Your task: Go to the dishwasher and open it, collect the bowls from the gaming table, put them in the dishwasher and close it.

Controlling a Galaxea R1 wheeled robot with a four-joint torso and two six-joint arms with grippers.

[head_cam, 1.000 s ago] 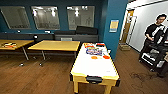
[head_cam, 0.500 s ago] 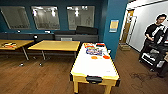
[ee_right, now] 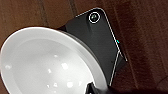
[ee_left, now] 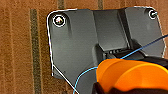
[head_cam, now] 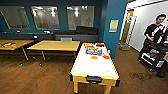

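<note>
The gaming table [head_cam: 95, 67], with a white top and yellow-wood sides, stands ahead of me with its dark end slot facing me. Two small orange bowls [head_cam: 93, 57] [head_cam: 106, 57] lie on its far half. In the left wrist view an orange bowl [ee_left: 132, 72] hangs over the wooden floor, and my left gripper [ee_left: 105, 87] is shut on its rim. In the right wrist view a white bowl [ee_right: 45, 62] hangs over the floor the same way, with my right gripper [ee_right: 93, 88] shut on its edge. The dishwasher is out of view.
Colourful boxes [head_cam: 94, 51] lie at the gaming table's far end. Two yellow-topped tables [head_cam: 56, 45] [head_cam: 15, 43] stand to the left. A person [head_cam: 155, 37] with a dark rig stands at the right, near a doorway. Wooden floor surrounds the table.
</note>
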